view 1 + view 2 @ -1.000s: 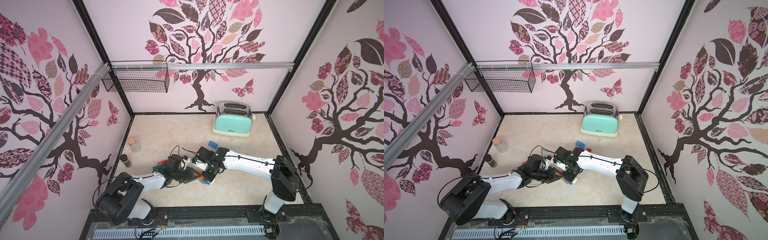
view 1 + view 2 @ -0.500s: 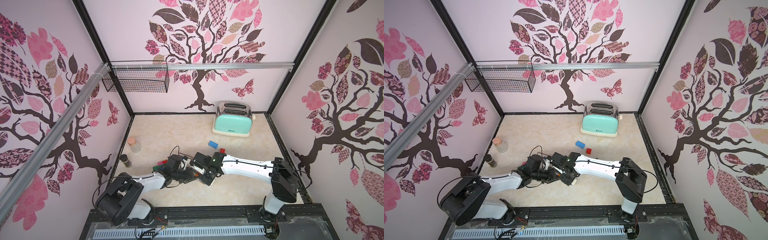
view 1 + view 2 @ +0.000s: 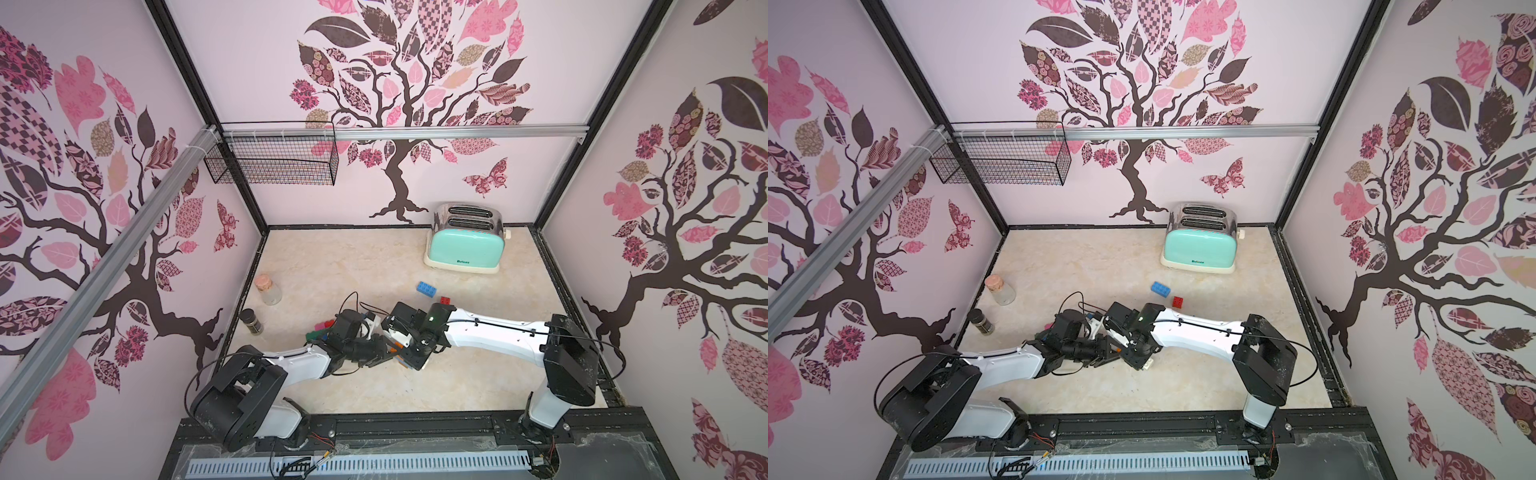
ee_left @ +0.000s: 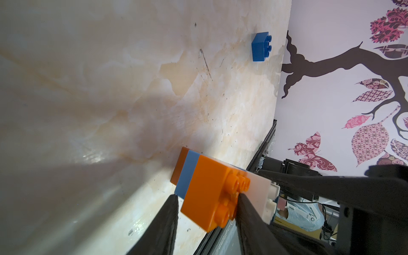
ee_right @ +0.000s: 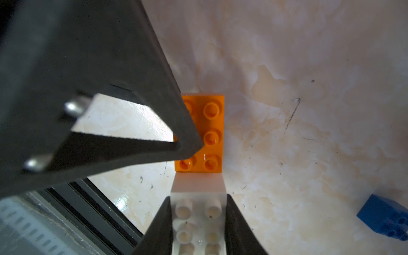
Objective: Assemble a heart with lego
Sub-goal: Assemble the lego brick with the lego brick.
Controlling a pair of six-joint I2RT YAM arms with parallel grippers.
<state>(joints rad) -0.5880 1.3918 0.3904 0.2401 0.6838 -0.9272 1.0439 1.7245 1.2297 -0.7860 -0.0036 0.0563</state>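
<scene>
In the left wrist view my left gripper (image 4: 207, 197) is shut on a small stack: an orange brick (image 4: 205, 194) on a blue layer (image 4: 187, 176) over another orange one. A white brick (image 4: 262, 194) lies against the stack's far side. In the right wrist view my right gripper (image 5: 198, 196) is shut on that white brick (image 5: 198, 212), whose end butts against the orange brick (image 5: 212, 132). I cannot tell whether the white brick is pressed on. In both top views the two grippers (image 3: 395, 353) (image 3: 1121, 353) meet low over the front middle of the floor.
A loose blue brick (image 3: 427, 288) and a small red brick (image 3: 445, 300) lie behind the right arm. Green, pink and red bricks (image 3: 320, 328) sit behind the left wrist. A mint toaster (image 3: 465, 245) stands at the back right. A jar (image 3: 268, 289) and a spice bottle (image 3: 251, 321) stand by the left wall.
My right gripper has moved forward and left with the white brick, up against the stack in the left gripper. The red brick behind it has come into view. The left arm has stayed put.
</scene>
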